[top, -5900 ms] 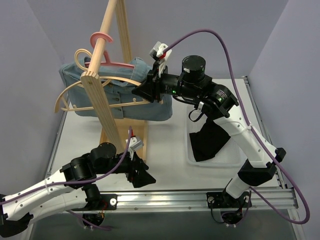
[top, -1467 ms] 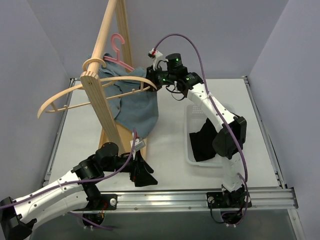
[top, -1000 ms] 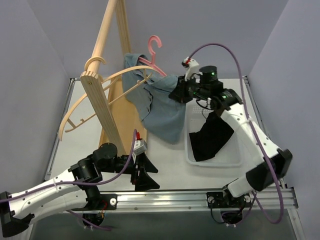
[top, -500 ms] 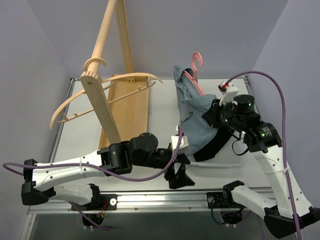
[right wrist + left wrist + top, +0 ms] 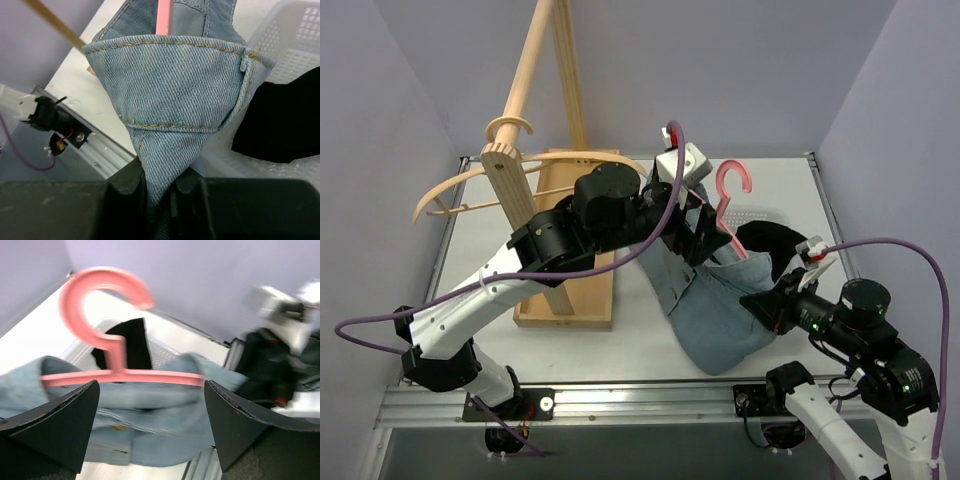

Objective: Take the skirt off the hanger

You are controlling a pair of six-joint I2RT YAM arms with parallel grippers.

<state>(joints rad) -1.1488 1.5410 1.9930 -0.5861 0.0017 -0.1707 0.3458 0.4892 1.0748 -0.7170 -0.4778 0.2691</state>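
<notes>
The white table is seen bare left of the wooden rack, and a narrow free strip is left between the rack's base and the denim skirt. The skirt is carried on the pink hanger over the near right part of the table. Its lower edge is close to the front rail, in front of the white basket, in which a black garment is laid. A fold of denim is clamped between the fingers of the right gripper. The left gripper is spread wide, with the hanger's bar flanked by its fingers. Contact cannot be told from the blurred wrist view. A wooden hanger is hung on the rack, well apart.
</notes>
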